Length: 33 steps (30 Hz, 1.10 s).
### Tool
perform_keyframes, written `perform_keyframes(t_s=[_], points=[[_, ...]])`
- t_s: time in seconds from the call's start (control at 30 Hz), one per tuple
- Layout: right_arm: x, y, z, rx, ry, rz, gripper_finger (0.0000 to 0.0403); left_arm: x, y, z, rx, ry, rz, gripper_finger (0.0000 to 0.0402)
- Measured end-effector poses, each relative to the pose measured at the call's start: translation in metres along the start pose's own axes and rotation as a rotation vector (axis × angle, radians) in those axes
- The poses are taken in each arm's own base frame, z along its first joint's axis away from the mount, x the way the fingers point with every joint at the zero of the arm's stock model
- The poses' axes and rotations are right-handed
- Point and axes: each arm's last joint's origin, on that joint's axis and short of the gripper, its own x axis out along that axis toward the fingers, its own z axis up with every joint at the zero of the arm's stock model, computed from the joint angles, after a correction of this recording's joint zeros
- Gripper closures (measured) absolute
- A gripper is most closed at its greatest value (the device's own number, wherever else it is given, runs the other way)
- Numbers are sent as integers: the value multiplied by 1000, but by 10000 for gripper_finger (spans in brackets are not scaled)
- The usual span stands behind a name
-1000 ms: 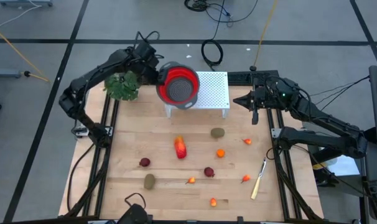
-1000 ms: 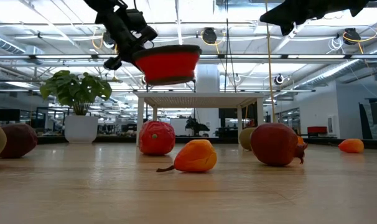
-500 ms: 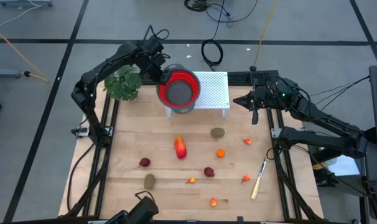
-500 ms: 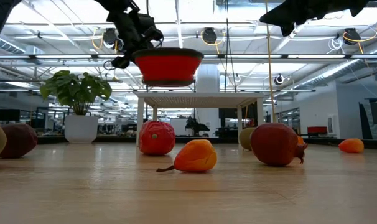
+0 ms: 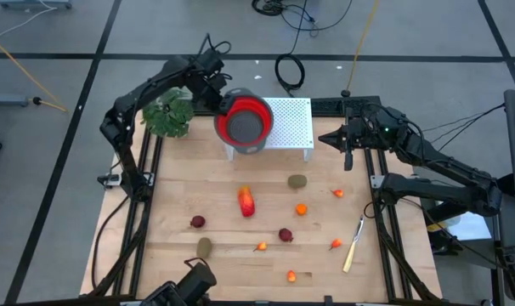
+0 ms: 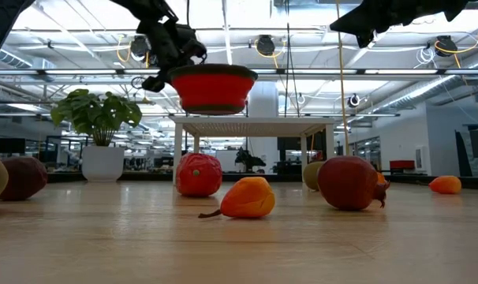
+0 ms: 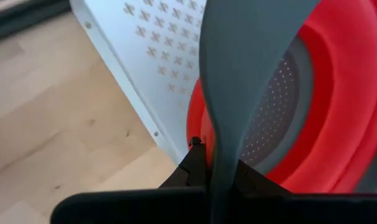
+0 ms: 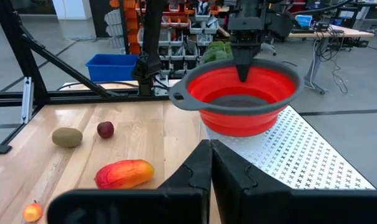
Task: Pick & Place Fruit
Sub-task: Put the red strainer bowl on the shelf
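Observation:
A red colander [image 5: 245,121] with a grey rim hangs just above the white perforated stand [image 5: 291,126] at the table's far side, with my left gripper [image 5: 217,100] shut on it. The fruit lies scattered on the wooden table. There is a long red-orange piece [image 5: 246,202], olive ovals [image 5: 297,181] [image 5: 205,246], dark red rounds [image 5: 197,222] [image 5: 285,235] and small orange bits [image 5: 301,209]. My right gripper [image 5: 323,138] is shut on nothing. It hovers level, high at the far right, pointing toward the stand. My left gripper pinches the colander's grey handle tab [image 7: 224,134] between its two fingers, on the rim's far-left side. The fingers slant down from the far left and lie along the handle. The colander [image 8: 244,102] hangs level, mouth up, clear of the stand.
A leafy green plant [image 5: 168,116] stands at the far left corner beside my left arm. A pale-handled knife [image 5: 353,245] lies near the right edge. Black frame rails [image 5: 381,221] run along both sides of the table.
My left gripper has shifted a little toward the table's right and rolled its wrist. The colander was tilted and now hangs level over the stand's left end. My right arm has kept still.

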Motion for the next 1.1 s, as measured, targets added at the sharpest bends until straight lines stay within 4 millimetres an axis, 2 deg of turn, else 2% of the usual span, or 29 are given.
perform_keyframes(t_s=[1.1], points=[[0, 0, 0, 0, -1, 0, 403, 4, -9, -1, -4, -16, -6, 395]])
